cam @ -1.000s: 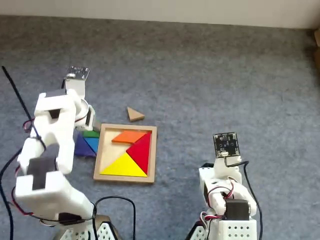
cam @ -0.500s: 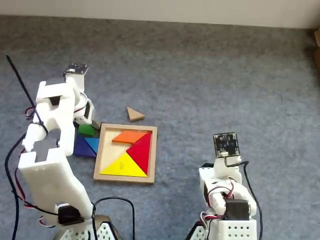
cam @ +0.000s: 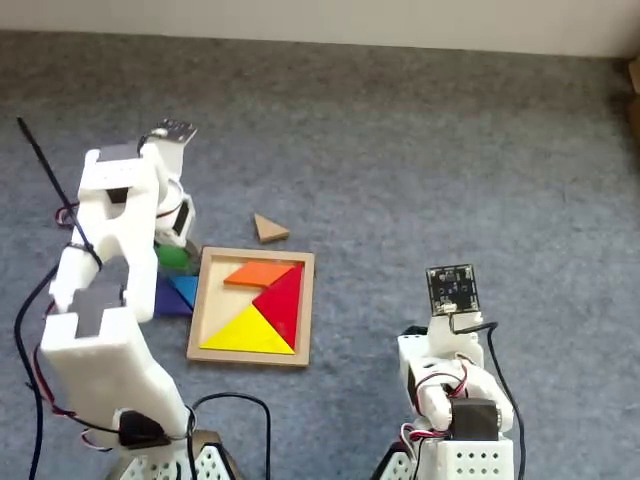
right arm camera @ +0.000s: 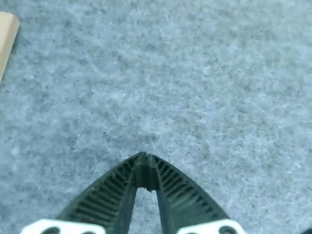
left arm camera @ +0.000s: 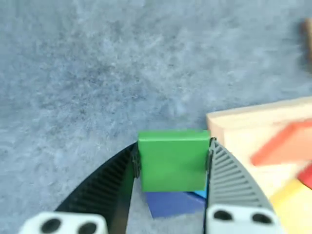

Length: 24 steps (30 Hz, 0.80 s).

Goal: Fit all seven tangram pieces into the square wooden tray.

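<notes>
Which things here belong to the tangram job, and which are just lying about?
Job: wooden tray, orange piece, red triangle, yellow triangle, green square in the left pincer, blue pieces, tan triangle.
Lying about: black cable, grey carpet.

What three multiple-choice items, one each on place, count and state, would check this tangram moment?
1. Where is the small tan wooden triangle?
A) in the square wooden tray
B) on the grey carpet, beyond the tray
C) stacked on another piece

2. How many coloured pieces lie in the tray?
A) three
B) five
C) seven

3. What state is the left claw in?
A) open, empty
B) shut on the green square block
C) shut on nothing

Answers:
1 B: it sits on carpet, apart from the tray's rim.
2 A: the orange parallelogram, red triangle and yellow triangle.
3 B: the block sits clamped between its fingers.
</notes>
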{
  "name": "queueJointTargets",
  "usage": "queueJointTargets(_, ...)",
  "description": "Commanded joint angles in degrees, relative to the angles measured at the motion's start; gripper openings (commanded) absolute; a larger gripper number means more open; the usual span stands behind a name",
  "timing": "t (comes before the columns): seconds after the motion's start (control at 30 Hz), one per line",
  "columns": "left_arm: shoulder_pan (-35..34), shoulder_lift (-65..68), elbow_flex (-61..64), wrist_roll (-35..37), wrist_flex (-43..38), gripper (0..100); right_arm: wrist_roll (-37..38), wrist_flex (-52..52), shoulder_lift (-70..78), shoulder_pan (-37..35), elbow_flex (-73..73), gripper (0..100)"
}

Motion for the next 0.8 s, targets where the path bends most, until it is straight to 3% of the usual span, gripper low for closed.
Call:
queueJointTargets(0.0,4.79,-12.62,-0.31,-0.26,5.45,14,-0.62,-0.84,-0.57,0.75,5.41,0.5)
queueJointTargets(0.23,11.56,-23.25,12.09,-5.36,6.07,14,-0.62,-0.84,-0.57,0.75,5.41,0.5)
queueJointTargets(0.47,15.52,-27.03,27.74,-15.56,-3.34,14,-0.62,-0.84,-0.57,0.75,5.41,0.5)
queueJointTargets(0.77,15.69,-26.95,31.34,-22.24,-7.30,14,-0.62,-0.84,-0.57,0.75,5.41,0.5)
